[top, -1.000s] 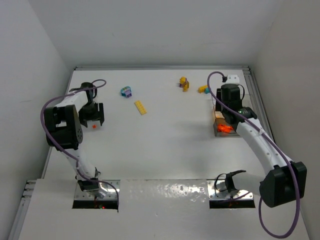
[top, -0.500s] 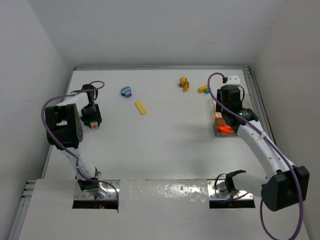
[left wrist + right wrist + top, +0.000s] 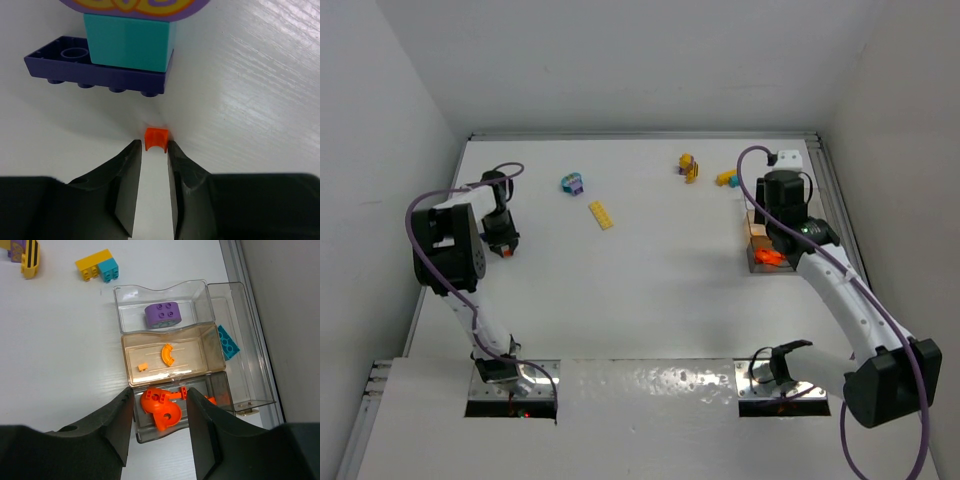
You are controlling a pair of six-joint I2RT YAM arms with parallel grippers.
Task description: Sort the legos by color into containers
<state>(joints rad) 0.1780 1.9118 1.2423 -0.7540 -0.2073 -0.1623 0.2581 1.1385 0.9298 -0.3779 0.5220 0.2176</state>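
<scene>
A tiny orange lego (image 3: pixel 155 139) lies on the white table, pinched between the tips of my left gripper (image 3: pixel 154 145), which is shut on it. In the top view that gripper (image 3: pixel 501 243) is at the far left. Just beyond it stands a clump of a teal brick (image 3: pixel 127 40) on a purple plate (image 3: pixel 95 70). My right gripper (image 3: pixel 160 395) hangs open over the clear container (image 3: pixel 170 329), above the compartment with orange pieces (image 3: pixel 162 412). Other compartments hold a purple brick (image 3: pixel 162 315), a yellow-orange curved piece (image 3: pixel 167 354) and a teal plate (image 3: pixel 227 342).
A yellow plate (image 3: pixel 601 215) lies mid-table and the teal-purple clump (image 3: pixel 572 184) behind it. A yellow-purple clump (image 3: pixel 688 166) and a yellow-teal pair (image 3: pixel 725 179) sit at the back, near the container (image 3: pixel 753 262). The table's metal rail (image 3: pixel 835 200) runs beside the container.
The left gripper's jaws have closed in from wide open onto the small orange lego, and the arm has drawn in slightly. The right arm has barely moved.
</scene>
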